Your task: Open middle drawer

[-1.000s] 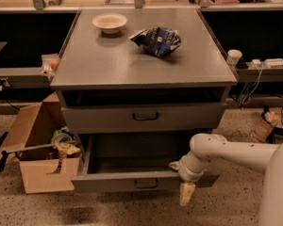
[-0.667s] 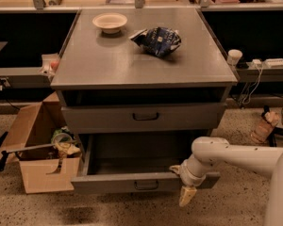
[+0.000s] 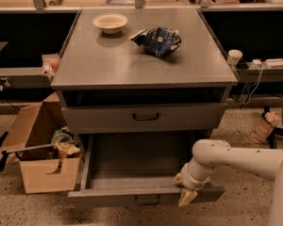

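Middle drawer [image 3: 108,197], the grey metal one with a flat front and a small dark loop handle [image 3: 147,200], sits low in the grey cabinet and is pulled far out, so its deep tray shows. The robot's tool [image 3: 183,189] is at the right end of that front, away from the handle. The tool is more than half open, but I cannot tell if it holds anything. A pull from the side like that could twist the drawer and make it stick. One more hard tug could bang it against its stop or slip it off its rails. The white arm [image 3: 236,159] hangs just above the right corner and could bump it. The brown cardboard box [image 3: 37,173] stands close to the left corner and might get knocked. A big shake could slide the small white bowl [image 3: 110,21] or the crinkly blue bag [image 3: 156,40] on the grey tabletop [image 3: 132,67].
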`<state>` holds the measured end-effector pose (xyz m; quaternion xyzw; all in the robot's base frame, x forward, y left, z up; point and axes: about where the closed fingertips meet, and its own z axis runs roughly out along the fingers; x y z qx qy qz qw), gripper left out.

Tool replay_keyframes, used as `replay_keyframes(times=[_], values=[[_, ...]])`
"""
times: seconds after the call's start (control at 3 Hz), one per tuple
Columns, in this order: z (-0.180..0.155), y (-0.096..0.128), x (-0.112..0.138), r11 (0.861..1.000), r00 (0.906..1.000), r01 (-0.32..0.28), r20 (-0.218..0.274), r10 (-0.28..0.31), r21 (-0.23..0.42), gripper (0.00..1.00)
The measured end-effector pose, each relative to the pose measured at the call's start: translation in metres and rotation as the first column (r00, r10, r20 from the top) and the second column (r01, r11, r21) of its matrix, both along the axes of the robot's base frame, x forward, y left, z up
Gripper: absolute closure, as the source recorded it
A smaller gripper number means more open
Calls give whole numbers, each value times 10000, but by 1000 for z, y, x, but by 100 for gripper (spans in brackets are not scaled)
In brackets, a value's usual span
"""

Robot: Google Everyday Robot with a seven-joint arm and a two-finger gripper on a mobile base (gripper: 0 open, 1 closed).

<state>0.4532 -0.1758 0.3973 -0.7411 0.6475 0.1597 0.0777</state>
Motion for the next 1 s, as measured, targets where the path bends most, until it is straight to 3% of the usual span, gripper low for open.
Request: replay_keyframes(times=[0.33,0.67,1.0], values=[[0,0,0,10000,10000,0,0,0,0,15],[0,0,0,10000,10000,0,-1,0,0,0],[0,0,0,10000,10000,0,-1,0,0,0]])
